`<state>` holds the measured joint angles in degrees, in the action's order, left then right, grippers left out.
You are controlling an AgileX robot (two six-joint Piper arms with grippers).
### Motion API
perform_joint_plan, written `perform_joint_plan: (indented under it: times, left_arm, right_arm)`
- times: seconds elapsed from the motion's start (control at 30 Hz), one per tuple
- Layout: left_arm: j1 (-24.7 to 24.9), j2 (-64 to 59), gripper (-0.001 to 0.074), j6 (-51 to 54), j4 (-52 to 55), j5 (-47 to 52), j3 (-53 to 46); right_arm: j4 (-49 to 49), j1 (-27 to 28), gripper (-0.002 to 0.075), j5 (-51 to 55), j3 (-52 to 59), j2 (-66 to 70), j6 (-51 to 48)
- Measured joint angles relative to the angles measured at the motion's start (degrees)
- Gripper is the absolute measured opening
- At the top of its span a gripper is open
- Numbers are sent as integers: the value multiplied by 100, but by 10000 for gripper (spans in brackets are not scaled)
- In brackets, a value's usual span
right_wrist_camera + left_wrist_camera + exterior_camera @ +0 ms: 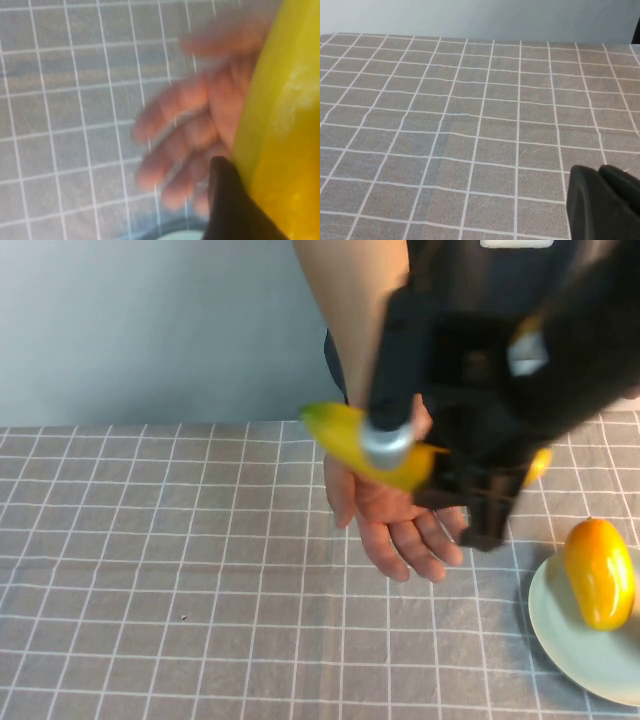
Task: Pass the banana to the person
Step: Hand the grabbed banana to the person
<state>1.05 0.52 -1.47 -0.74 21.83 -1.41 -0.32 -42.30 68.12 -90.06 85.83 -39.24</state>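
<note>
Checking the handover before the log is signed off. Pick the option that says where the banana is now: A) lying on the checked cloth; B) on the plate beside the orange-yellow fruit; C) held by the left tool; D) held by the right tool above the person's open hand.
D: the right tool grips the banana over the person's open hand; the left tool holds nothing.

A plain test bench: grid-patterned grey tablecloth point(150, 570) before a bare pale wall point(140, 320)

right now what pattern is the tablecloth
Grey with a white grid of squares, clearest in the left wrist view: tablecloth.
</note>
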Motion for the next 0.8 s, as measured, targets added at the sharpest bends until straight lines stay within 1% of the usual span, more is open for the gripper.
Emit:
perform_joint_plan:
  times: [0.2,0.47,0.53,0.63,0.7,0.8]
  left_arm:
    - [0,0,0,0,0,0,0]
    - [0,0,0,0,0,0,0]
    - [0,0,0,0,0,0,0]
    - [0,0,0,0,0,0,0]
    - [0,0,0,0,0,0,0]
    - [0,0,0,0,0,0,0]
  right_arm:
    - [-127,-259,274,-8,-452,658,-65]
    - [-399,-287,275,-49,-508,870,194]
    - [-486,-287,322,-67,-508,870,360]
    - [-611,-287,445,-82,-508,870,641]
    - [-625,-299,487,-69,-508,847,708]
    - [-760,-362,512,-43,-508,740,858]
